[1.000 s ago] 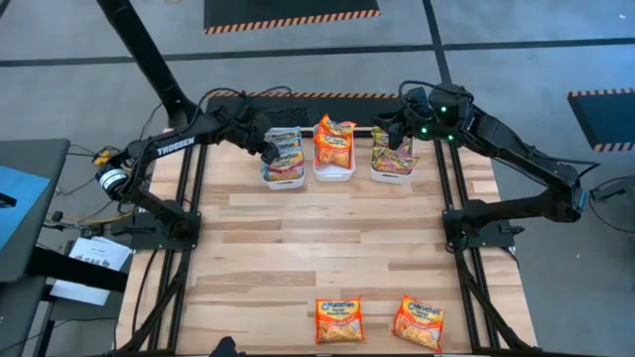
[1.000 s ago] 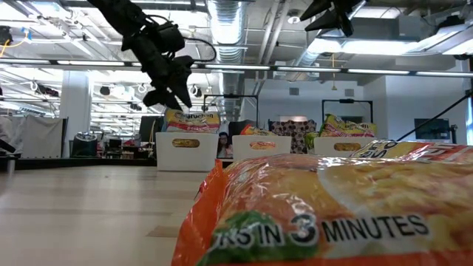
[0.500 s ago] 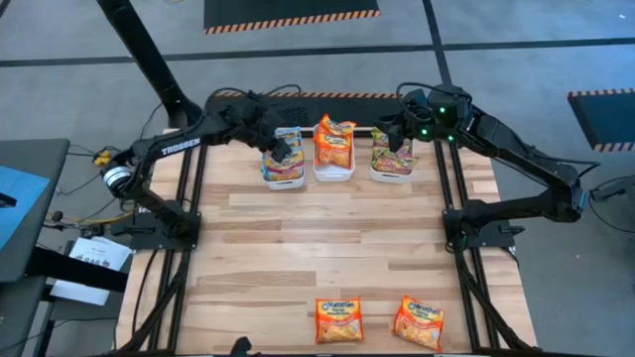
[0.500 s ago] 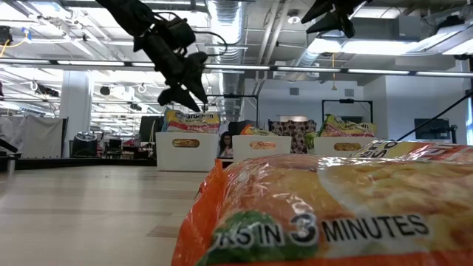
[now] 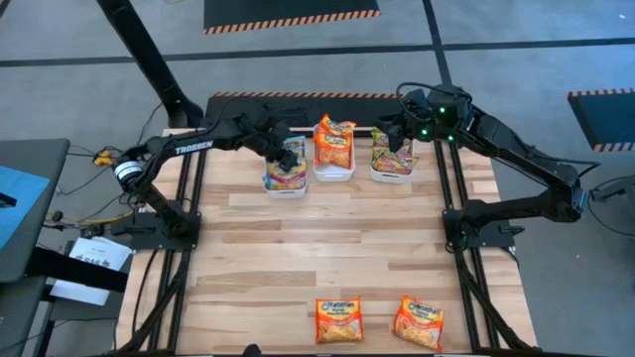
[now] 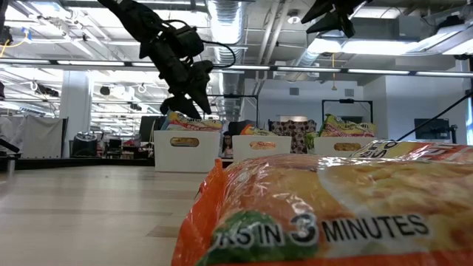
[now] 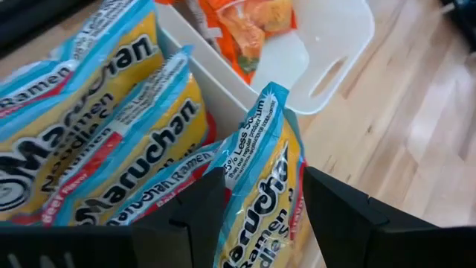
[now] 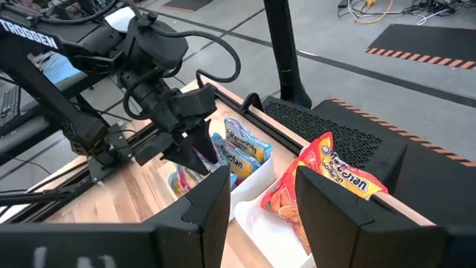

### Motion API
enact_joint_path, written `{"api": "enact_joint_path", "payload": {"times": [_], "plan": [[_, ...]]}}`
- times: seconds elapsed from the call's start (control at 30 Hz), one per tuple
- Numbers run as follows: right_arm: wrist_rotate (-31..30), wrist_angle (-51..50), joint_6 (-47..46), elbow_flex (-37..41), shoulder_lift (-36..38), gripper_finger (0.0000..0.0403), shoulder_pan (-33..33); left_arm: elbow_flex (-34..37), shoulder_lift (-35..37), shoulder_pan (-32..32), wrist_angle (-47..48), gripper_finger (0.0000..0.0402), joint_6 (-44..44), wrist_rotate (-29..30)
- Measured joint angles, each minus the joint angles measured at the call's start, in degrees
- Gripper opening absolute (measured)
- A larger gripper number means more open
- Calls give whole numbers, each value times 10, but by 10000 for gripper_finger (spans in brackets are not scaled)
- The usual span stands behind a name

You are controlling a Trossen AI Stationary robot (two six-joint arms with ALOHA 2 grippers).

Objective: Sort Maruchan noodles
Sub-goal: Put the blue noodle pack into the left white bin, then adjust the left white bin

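Three white trays stand in a row at the far edge of the wooden table (image 5: 327, 248), and the left gripper (image 5: 288, 156) hangs over the left tray (image 5: 285, 186) with its fingers part open around a pale yellow-blue packet (image 7: 262, 201) — the wrist view shows the packet upright between the two dark fingers (image 7: 195, 223), its top edge sticking up past them, just above the other yellow-blue packets (image 7: 97, 134) already stacked on edge in that tray. From table height the same gripper (image 6: 194, 94) points down at the tray's contents, close over them. The middle tray (image 5: 334, 173) holds orange-red packets (image 5: 333, 139), and the right tray (image 5: 391, 177) holds green-yellow ones (image 5: 393, 156). The right gripper (image 5: 395, 131) is raised over the right tray, its fingers (image 8: 204, 205) spread apart and holding nothing; its wrist camera looks across at the left arm. Two more orange-red packets lie flat near the front edge of the table, well apart from the trays — one (image 5: 339, 320) to the left, the other (image 5: 419, 322) beside it on the right.
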State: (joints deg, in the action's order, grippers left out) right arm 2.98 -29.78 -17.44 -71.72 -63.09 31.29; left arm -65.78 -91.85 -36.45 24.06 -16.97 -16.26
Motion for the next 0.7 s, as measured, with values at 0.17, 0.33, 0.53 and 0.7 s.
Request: {"api": "enact_joint_path", "payload": {"times": [0.17, 0.33, 0.53, 0.7], "plan": [[0, 0, 4, 0, 0, 175, 0, 1, 1, 1, -5, 174, 5, 13], [0, 0, 4, 0, 0, 176, 0, -11, 17, 0, 2, 174, 15, 18], [0, -14, 6, 0, 0, 175, 0, -27, 47, 29, 29, 174, 0, -39], [0, -33, 6, 0, 0, 175, 0, -23, 42, 104, 67, 174, 19, -29]]}}
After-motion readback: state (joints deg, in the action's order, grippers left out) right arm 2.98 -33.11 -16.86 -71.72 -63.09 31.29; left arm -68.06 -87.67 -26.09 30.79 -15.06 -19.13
